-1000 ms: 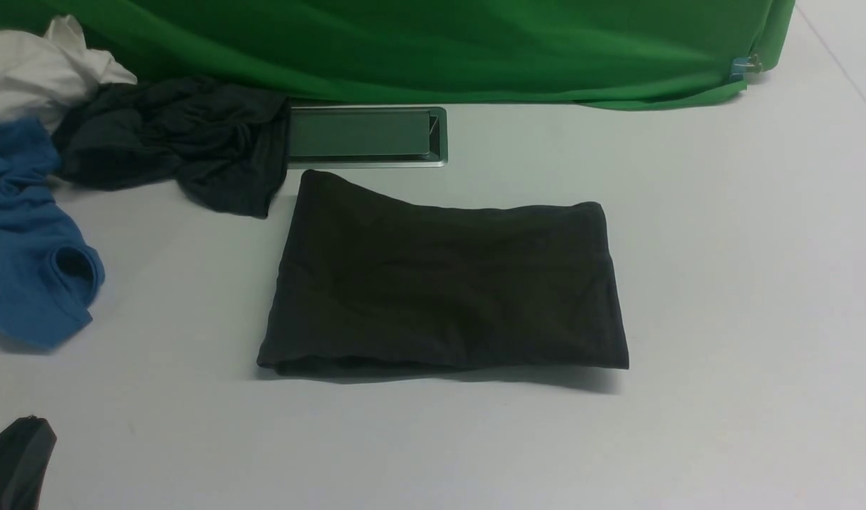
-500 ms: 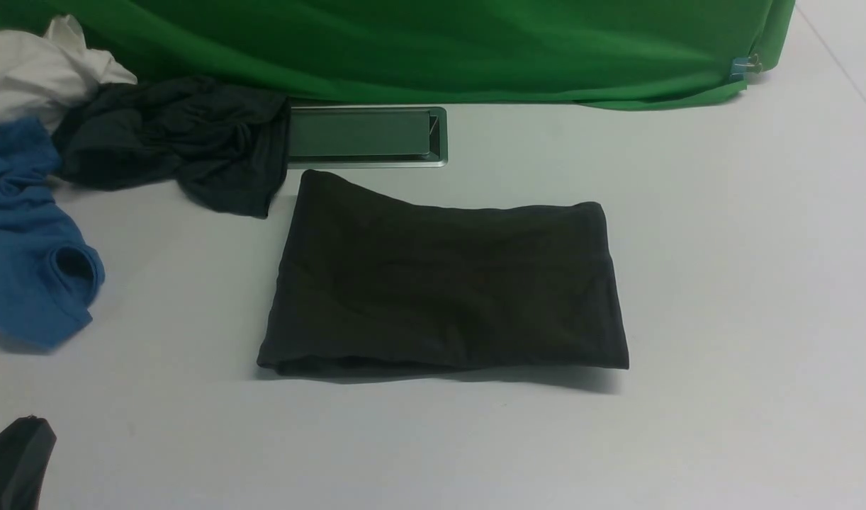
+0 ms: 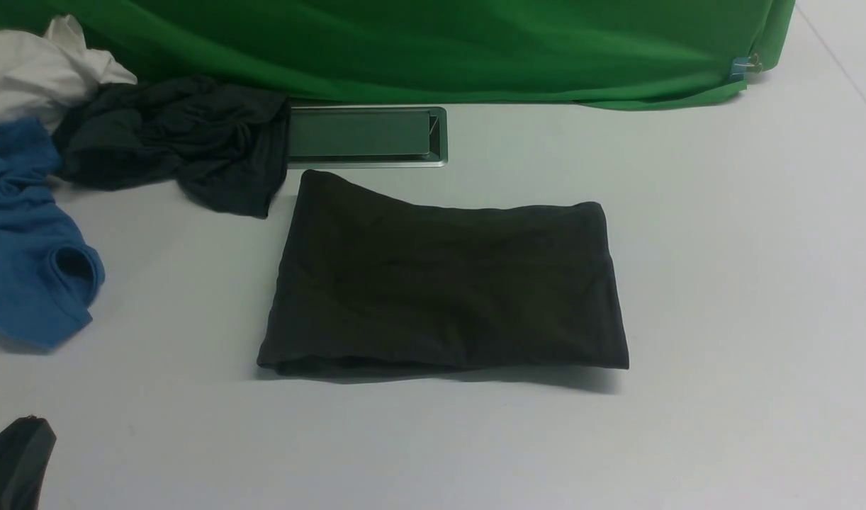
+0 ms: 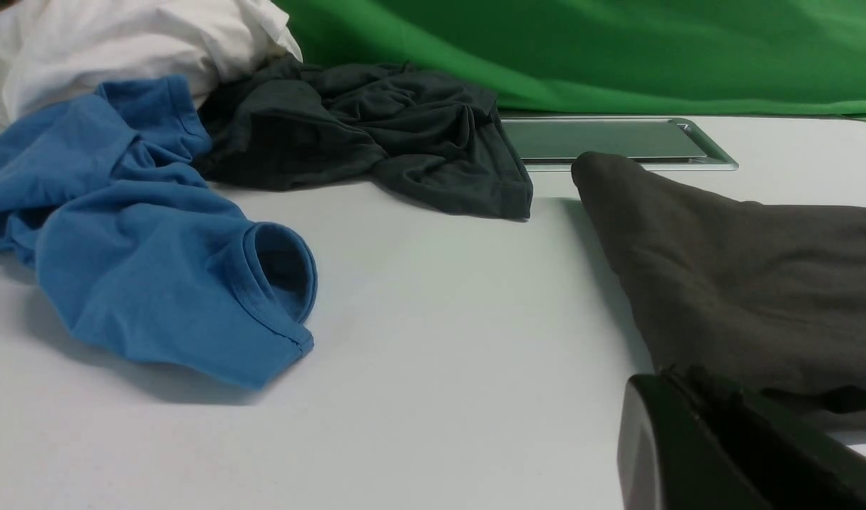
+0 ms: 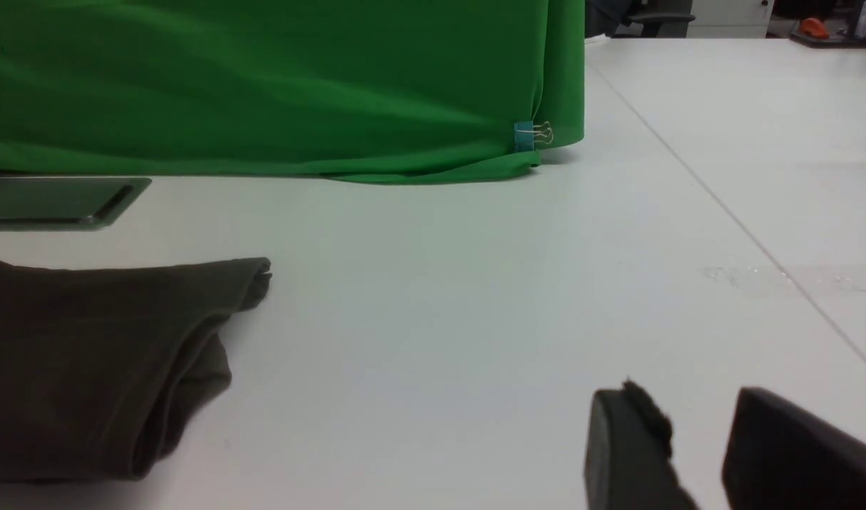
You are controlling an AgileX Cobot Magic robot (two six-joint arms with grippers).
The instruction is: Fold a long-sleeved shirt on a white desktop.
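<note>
I found no text, label, brand, number or sign that I could read in any view. The long-sleeved shirt (image 3: 443, 283) lay folded with only plain dark cloth showing, and no print was visible on it. The blue garment (image 3: 29, 262), the dark grey garment (image 3: 178, 142), the white cloth (image 3: 36, 71) and the green backdrop (image 3: 433, 42) bore no lettering that I could see.
</note>
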